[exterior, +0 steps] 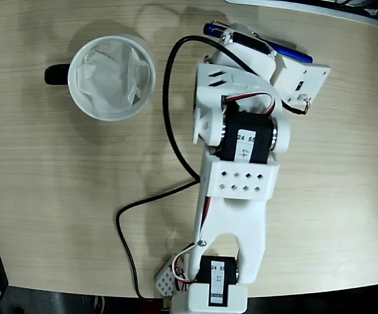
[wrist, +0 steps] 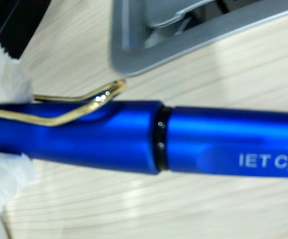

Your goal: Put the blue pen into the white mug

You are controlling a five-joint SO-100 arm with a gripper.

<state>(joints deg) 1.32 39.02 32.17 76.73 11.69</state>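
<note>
Two white blurred shapes at the left edge of the wrist view, above and below the blue pen point(wrist: 149, 137), look like the tips of the pincer point(wrist: 7, 119), with the pen's clip end running between them. They press on the pen from both sides, so the pincer is closed on it. The pen fills the wrist view from left to right, lying just over the wooden counter point(wrist: 134, 209), its gold clip point(wrist: 64, 107) on top and white lettering, cut off at the right edge, on its barrel. Behind the pen a grey object point(wrist: 184, 30) lies on the counter, only partly in frame.

From the fixed view overhead, the white arm point(exterior: 238, 170) reaches up the picture and its wrist covers the pincer entirely. Only two short stretches of the blue pen point(exterior: 287, 49) show, one on each side of the wrist near the top. The white mug point(exterior: 83, 99), lined with crumpled white paper and with its black handle pointing left, stands well apart to the left of the pen. A black cable point(exterior: 169, 111) loops over the counter point(exterior: 58, 196) between mug and arm.
</note>
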